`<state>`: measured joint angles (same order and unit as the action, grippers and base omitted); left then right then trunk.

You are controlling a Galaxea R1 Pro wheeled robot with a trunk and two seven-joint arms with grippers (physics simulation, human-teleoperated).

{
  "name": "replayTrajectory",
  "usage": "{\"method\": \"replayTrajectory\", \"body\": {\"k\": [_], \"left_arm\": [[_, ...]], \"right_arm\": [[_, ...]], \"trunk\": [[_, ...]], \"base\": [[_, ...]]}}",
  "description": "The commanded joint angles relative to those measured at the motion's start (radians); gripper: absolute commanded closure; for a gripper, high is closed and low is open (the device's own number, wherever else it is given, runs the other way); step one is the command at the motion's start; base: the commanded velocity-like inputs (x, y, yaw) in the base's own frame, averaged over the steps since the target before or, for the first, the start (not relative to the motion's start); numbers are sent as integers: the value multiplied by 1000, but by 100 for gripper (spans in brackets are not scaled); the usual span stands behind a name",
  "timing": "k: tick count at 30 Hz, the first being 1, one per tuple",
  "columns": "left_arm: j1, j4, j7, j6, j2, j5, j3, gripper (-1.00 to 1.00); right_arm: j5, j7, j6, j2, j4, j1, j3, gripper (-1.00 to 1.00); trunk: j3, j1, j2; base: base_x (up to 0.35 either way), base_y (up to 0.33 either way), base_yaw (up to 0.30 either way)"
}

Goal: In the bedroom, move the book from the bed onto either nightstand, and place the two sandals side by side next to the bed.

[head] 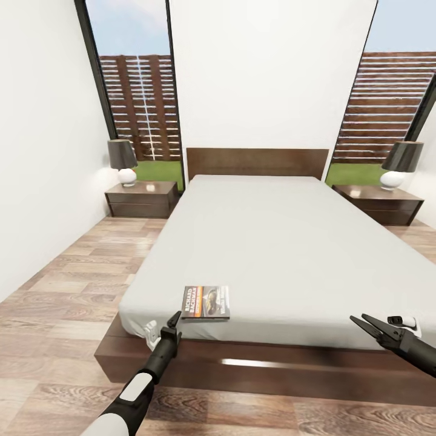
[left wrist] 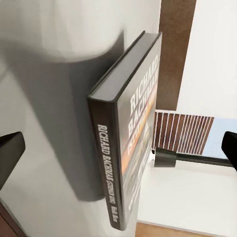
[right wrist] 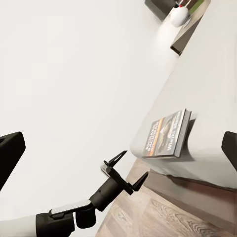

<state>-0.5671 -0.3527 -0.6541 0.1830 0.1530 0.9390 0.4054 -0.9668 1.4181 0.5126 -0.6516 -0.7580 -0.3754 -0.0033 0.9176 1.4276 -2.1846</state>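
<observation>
The book (head: 206, 302) lies flat on the pale grey mattress of the bed (head: 266, 242), close to its front edge. My left gripper (head: 172, 324) is open just short of the book's near left corner, not touching it. In the left wrist view the book's spine (left wrist: 111, 173) faces me between the spread fingers (left wrist: 10, 153). My right gripper (head: 358, 318) hangs open over the bed's front right edge, holding nothing. The right wrist view takes in the book (right wrist: 165, 134) and the open left gripper (right wrist: 134, 165). The sandals are out of view.
A dark nightstand (head: 142, 198) with a lamp (head: 123, 160) stands left of the headboard, another nightstand (head: 381, 204) with a lamp (head: 399, 163) on the right. A white wall runs along the left. Wood floor lies on both sides of the bed.
</observation>
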Motion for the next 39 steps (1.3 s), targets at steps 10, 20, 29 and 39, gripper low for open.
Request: {"method": "replayTrajectory", "body": {"k": [10,20,29,39], "left_arm": [[0,0,-2,10,0,9,3,-100],[0,0,-2,10,0,9,3,-100],[0,0,-4,10,0,9,2,-100],[0,-1,-5,10,0,9,1,-100]], "right_arm": [[-4,2,10,0,0,0,2,-100],[-4,2,10,0,0,0,2,-100],[-4,1,10,0,0,0,2,-100],[-4,1,10,0,0,0,2,-100]], "trunk": [[1,0,0],[1,0,0],[1,0,0],[1,0,0]], "base": [[10,-20,0],[1,-2,0],[0,0,0],[0,0,0]]}}
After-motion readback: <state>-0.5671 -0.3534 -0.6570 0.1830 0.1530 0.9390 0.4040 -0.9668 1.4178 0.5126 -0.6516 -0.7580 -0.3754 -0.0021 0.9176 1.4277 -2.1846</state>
